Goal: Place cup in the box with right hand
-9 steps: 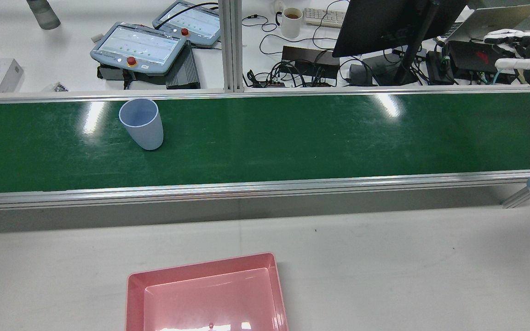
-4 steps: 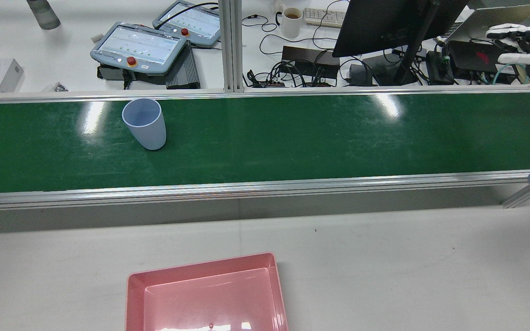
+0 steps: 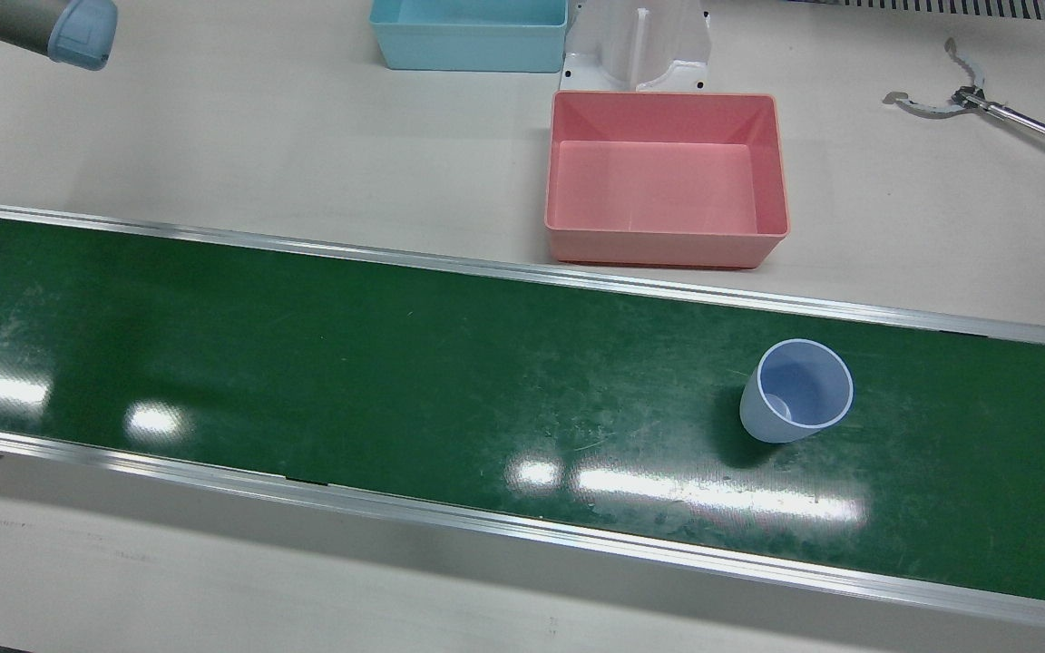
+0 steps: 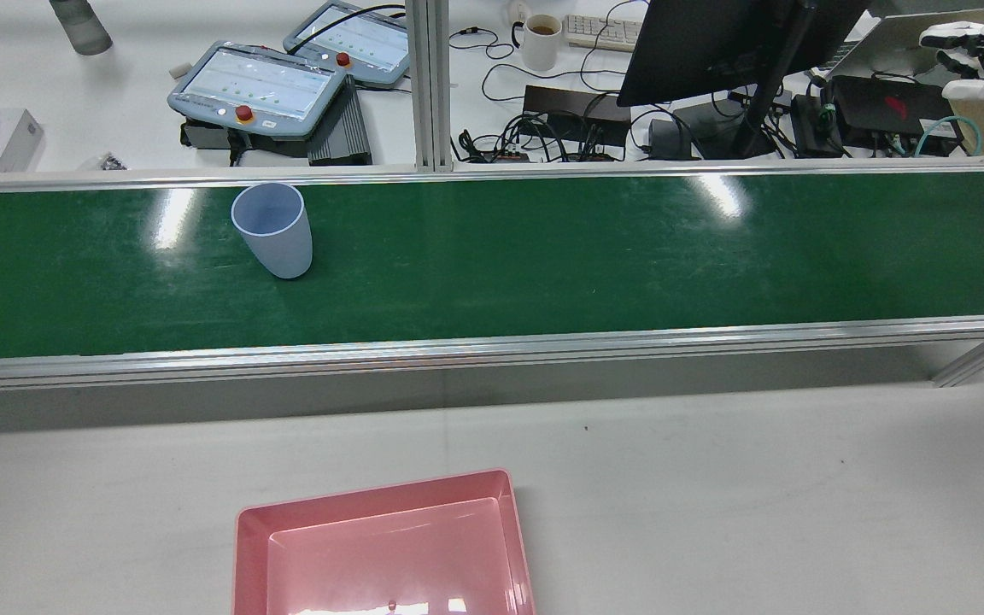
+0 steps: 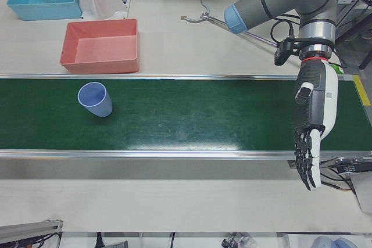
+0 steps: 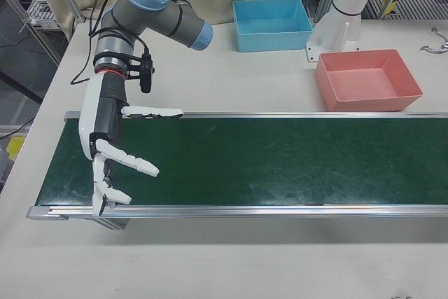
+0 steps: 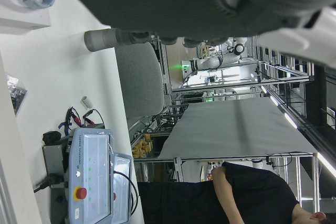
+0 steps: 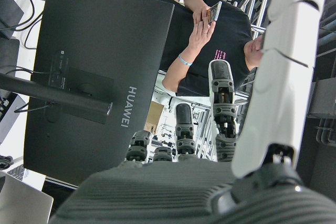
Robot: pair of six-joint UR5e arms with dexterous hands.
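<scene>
Standing upright on the green conveyor belt, the pale blue cup has its open mouth up and, seen from the front view, nothing inside it. It sits on the half of the belt before the robot's left arm, toward the operators' edge, and nothing touches it. On the worktop just beside the belt's robot-side rail lies the pink box, also empty, its bare floor showing in the front view; the cup is apart from it, across the rail. A light blue box stands farther back near the white pedestal; what shows of its inside is bare.

The right hand hangs over the far end of the belt on the robot's right side, well apart from the cup, fingers spread and holding nothing. The left hand hangs at the opposite end, pointing nearly level out past the belt's front rail, its fingers extended and slightly apart, likewise empty. A metal grabber tool lies on the worktop well clear of both boxes.
</scene>
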